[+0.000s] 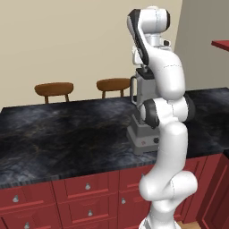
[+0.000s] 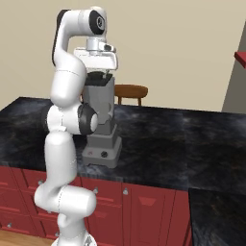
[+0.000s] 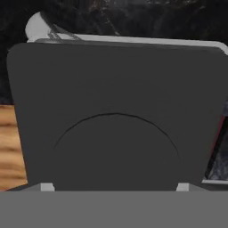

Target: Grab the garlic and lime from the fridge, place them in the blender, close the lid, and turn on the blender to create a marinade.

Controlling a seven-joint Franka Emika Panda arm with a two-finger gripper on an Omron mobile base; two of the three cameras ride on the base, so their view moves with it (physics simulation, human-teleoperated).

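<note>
The grey blender (image 2: 102,146) stands on the black counter (image 2: 182,139), its translucent jar (image 2: 103,103) partly behind my arm. The dark squarish lid (image 3: 116,89) lies tilted across the jar's top, and the jar's pale rim (image 3: 147,41) and handle show just past its far edge. My gripper (image 3: 114,187) points straight down onto the lid (image 2: 98,77), with wide-set fingers on either side of its raised round centre, shut on it. From the left, the gripper (image 1: 145,67) sits directly over the blender (image 1: 142,134). The garlic and lime are hidden; the fridge is out of view.
Two wooden stools (image 1: 54,89) (image 1: 113,84) stand behind the counter (image 1: 58,134). Red drawers and cabinet doors (image 1: 87,192) run below its front edge. A red shelf corner (image 1: 221,44) juts in at the upper right. Wooden floor (image 3: 11,147) lies beside the island.
</note>
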